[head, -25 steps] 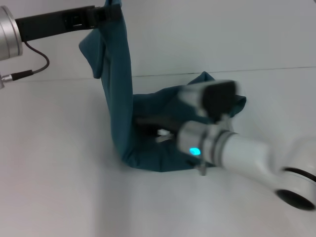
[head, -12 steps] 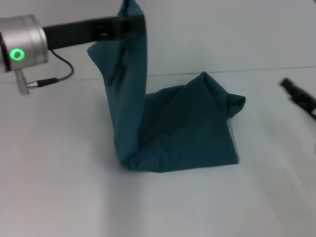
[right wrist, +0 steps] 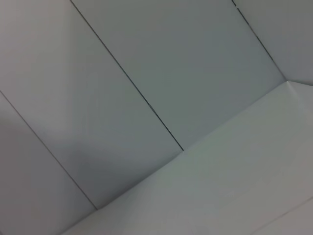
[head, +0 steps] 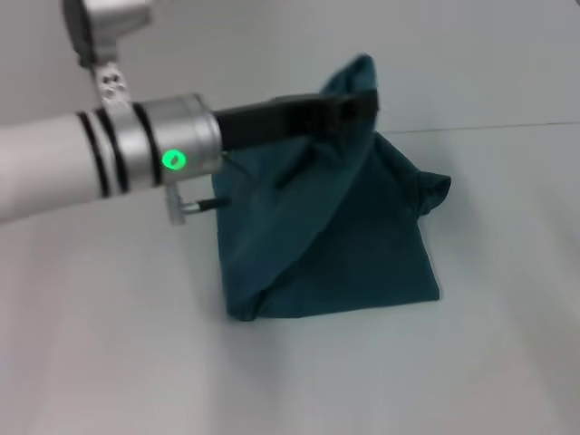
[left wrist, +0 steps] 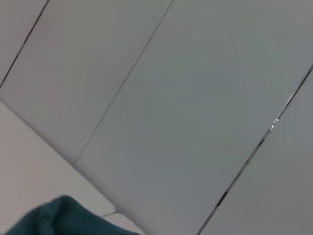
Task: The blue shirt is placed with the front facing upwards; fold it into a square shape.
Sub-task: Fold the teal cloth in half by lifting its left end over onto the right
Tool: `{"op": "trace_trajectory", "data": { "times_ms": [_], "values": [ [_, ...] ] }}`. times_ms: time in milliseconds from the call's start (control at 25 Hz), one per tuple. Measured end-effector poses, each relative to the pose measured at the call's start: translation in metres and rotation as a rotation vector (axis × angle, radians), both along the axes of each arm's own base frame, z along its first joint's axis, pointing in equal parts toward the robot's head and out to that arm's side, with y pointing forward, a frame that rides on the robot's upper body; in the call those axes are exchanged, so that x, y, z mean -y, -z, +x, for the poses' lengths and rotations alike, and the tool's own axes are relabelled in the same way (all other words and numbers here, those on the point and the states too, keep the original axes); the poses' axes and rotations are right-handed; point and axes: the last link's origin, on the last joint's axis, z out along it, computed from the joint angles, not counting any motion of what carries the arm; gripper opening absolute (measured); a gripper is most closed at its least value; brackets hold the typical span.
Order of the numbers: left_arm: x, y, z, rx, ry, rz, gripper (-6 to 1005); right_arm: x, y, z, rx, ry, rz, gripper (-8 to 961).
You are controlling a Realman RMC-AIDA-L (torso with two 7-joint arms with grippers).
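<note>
The blue shirt [head: 344, 254] lies partly folded on the white table [head: 109, 362] in the head view, its lower part flat. One edge is lifted high into a peak. My left gripper [head: 364, 98] is shut on that raised edge, above the middle of the cloth, with the arm reaching in from the left. A corner of the blue shirt [left wrist: 63, 218] also shows in the left wrist view. My right gripper is out of view; the right wrist view shows only wall panels and table.
A pale panelled wall [head: 471, 54] stands behind the table. A cable [head: 204, 205] hangs under my left wrist. Bare table surface spreads to the left, right and front of the shirt.
My left gripper has carried the raised shirt edge from the left over toward the right, above the folded part. My right arm has pulled back to the right and left the view.
</note>
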Motion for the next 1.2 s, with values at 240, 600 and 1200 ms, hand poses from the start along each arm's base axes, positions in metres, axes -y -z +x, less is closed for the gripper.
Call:
{"op": "trace_trajectory", "data": {
  "times_ms": [240, 600, 1200],
  "values": [
    [-0.003, 0.046, 0.000, -0.027, 0.013, 0.011, 23, -0.003, 0.004, -0.001, 0.026, -0.001, -0.031, 88],
    [0.015, 0.083, 0.001, -0.047, 0.116, 0.021, 58, -0.009, 0.001, 0.001, 0.035, 0.019, -0.041, 99],
    [0.017, 0.051, -0.029, -0.017, 0.169, 0.301, 590, -0.019, -0.060, -0.033, 0.269, -0.251, -0.299, 117]
  ]
}}
